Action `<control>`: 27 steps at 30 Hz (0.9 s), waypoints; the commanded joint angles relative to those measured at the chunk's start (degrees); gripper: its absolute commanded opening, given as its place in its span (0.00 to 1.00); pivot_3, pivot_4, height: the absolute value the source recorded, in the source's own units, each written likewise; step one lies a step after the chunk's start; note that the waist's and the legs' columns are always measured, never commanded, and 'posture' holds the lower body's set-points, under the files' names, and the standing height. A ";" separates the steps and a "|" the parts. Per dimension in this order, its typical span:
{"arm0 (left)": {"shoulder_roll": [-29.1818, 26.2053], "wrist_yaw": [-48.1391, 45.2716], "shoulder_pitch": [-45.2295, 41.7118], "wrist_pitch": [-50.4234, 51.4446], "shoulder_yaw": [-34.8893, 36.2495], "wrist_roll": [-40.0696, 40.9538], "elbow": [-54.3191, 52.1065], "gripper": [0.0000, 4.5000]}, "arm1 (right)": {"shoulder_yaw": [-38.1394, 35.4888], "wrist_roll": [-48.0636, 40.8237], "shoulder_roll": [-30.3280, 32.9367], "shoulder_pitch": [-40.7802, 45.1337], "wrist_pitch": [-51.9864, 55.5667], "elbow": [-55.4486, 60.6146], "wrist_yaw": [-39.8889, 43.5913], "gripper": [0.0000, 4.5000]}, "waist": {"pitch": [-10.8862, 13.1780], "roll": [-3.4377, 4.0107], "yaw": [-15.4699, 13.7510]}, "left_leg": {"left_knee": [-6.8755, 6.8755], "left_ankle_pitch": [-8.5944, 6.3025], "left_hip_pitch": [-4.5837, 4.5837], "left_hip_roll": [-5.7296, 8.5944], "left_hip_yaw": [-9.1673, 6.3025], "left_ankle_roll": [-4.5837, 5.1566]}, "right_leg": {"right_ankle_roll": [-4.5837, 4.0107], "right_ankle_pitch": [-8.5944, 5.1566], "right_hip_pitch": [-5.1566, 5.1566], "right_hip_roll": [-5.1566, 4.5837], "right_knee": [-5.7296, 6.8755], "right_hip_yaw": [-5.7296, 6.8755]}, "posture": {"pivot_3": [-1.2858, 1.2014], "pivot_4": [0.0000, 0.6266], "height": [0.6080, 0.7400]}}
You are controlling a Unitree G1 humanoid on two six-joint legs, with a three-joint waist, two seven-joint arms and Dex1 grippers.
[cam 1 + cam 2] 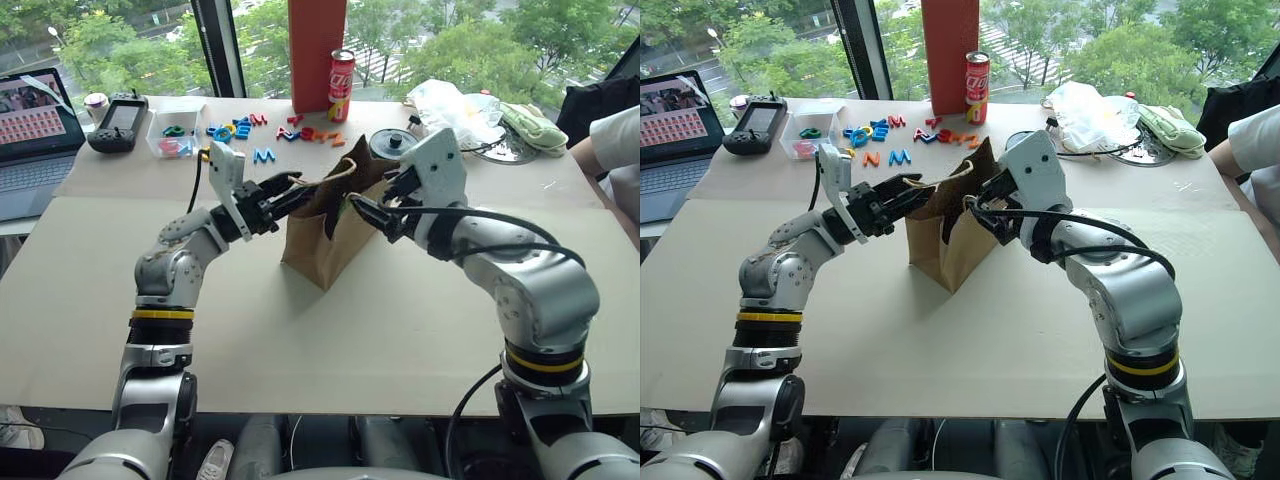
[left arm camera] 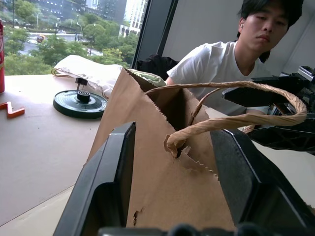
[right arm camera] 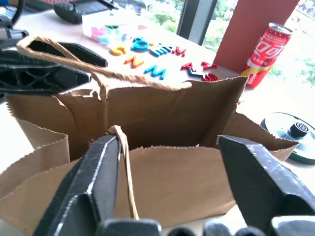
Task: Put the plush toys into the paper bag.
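One paper bag [image 1: 322, 236] stood upright near the middle of the bench [image 1: 300, 340], its mouth pulled open, and from where I watched I could not tell what lay inside it; the right wrist view showed bare brown inner walls and no toy. A clear plastic tray [image 1: 176, 130] near the far left of the bench held a few coloured plastic letters, and more letters [image 1: 268, 128] lay scattered on the bench just beside it. At the far edge stood a red soda can [image 1: 341, 85] against an orange-red post [image 1: 317, 52]. A black round lid [image 1: 393, 142] lay beyond the bag, and a white plastic bag [image 1: 452, 105] and a pale green cloth [image 1: 533, 128] sat toward the far right corner. A laptop [image 1: 32, 130] and a black handheld controller [image 1: 118, 125] occupied the far left corner. A person in a white shirt [image 1: 612, 140] sat at the right edge.

My left gripper [image 1: 290, 192] was at the bag's left rim with its jaws spread wide on either side of the paper wall, a twine handle [image 2: 231, 115] looping just past them. My right gripper [image 1: 370, 205] was at the opposite rim, jaws likewise wide, straddling the near wall by the other handle [image 3: 125, 167].
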State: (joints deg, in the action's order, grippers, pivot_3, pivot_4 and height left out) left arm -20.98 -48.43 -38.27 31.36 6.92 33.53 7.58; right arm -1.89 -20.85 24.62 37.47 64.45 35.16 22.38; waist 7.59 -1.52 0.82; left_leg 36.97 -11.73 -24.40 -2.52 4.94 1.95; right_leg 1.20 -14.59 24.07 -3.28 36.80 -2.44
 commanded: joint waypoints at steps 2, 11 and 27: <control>-4.00 -2.26 0.91 3.30 3.25 3.81 -3.46 1.00 | -10.32 -8.57 3.68 -2.28 0.23 4.76 6.24 1.00 | 0.00 0.00 -0.02 | 0.00 0.00 0.00 -0.02 0.00 0.00 | 0.00 0.00 -0.02 -0.01 -0.01 0.01 | 0.52 0.24 0.99; -6.87 -6.74 7.29 1.39 0.47 1.28 -3.60 1.00 | -14.72 -21.49 10.30 -6.04 0.71 5.60 13.87 0.89 | 0.00 0.00 -0.02 | -0.02 0.00 0.12 -0.07 0.02 0.00 | -0.01 -0.01 -0.08 -0.02 -0.05 -0.01 | 0.52 0.24 0.99; -6.03 -10.64 6.53 -5.00 -3.80 -3.47 0.68 1.00 | 7.61 -11.31 12.07 -8.44 -3.54 -1.03 6.05 0.01 | 0.00 -0.02 -0.03 | 0.00 0.01 0.10 -0.02 0.04 0.03 | -0.02 -0.01 -0.04 -0.01 -0.06 -0.07 | 0.52 0.24 0.99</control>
State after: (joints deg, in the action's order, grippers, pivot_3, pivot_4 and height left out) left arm -27.14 -58.24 -30.56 28.05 3.29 30.41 8.67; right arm 3.10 -36.41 37.25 27.92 63.43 35.61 31.21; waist 7.59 -1.54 0.79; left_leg 36.97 -11.72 -24.30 -2.53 4.98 1.97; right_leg 1.18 -14.60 24.02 -3.29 36.74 -2.50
